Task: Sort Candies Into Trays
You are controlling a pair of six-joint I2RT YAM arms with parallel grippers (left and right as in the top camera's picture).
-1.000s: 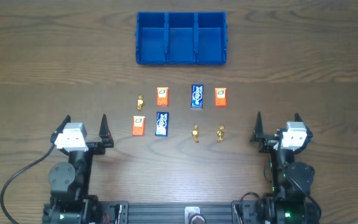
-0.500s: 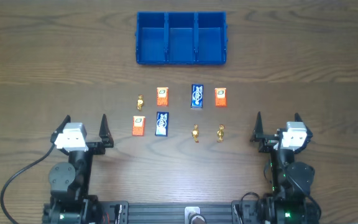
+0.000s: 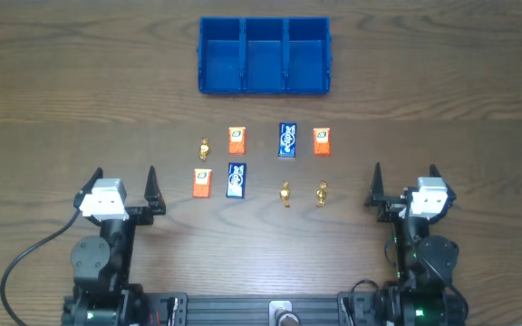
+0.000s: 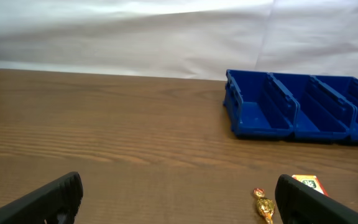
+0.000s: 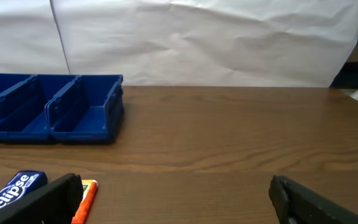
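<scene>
**Fig.: top view w/ both wrist views.** My left end effector [image 3: 124, 172] sits low toward the near edge of the tabletop [image 3: 80, 91], left side, fingers spread apart. My right end effector [image 3: 404, 172] sits opposite it on the right side, fingers likewise spread.

The blue three-compartment tray [image 3: 264, 56] stands toward the far edge, approx. centred between the left and right edges.

Eight candies lie on the wood between the tray and my end effectors, in two loose rows, each apart from the next.

- **Far row, left to right:** far-row gold candy [image 3: 204, 148], far-row left orange pack [image 3: 236, 139], far-row blue pack [image 3: 287, 140], far-row right orange pack [image 3: 322, 141].
- **Near row, left to right:** near-row orange pack [image 3: 202, 183], near-row blue pack [image 3: 236, 180], near-row left gold candy [image 3: 285, 195], near-row right gold candy [image 3: 322, 194].

The near-row orange pack is the candy closest to my left end effector, and the near-row right gold candy is closest to my right.
</scene>
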